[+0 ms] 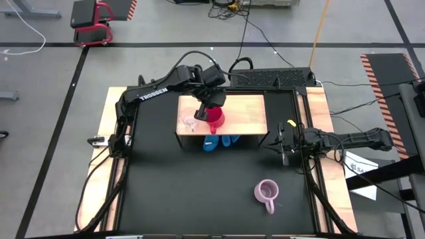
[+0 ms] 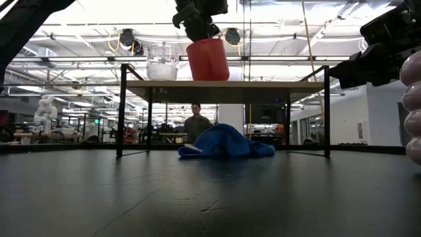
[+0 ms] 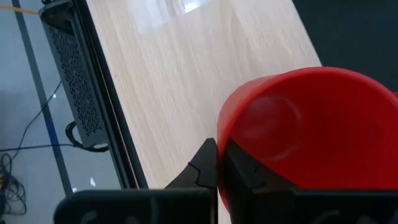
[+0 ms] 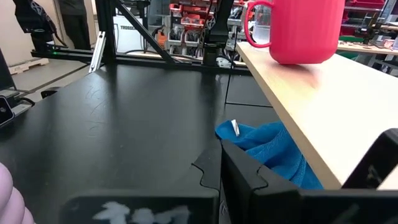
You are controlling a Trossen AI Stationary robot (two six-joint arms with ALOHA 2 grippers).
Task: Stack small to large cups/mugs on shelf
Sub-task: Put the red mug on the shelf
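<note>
While pinching the red mug (image 1: 215,120) rim, left pincer (image 1: 211,113) hangs above the shelf (image 1: 249,109); clear glass (image 1: 189,123) beside it; right pincer (image 1: 284,150) pressed together.

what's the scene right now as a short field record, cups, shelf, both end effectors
shelf: wooden top on a black frame
glass cup: on the shelf top
red mug: at the shelf top, rim gripped by the left end effector
purple mug: on the black table, near edge
blue cloth: under the shelf
right end effector: shut, empty, beside the shelf
stacking: not done
</note>
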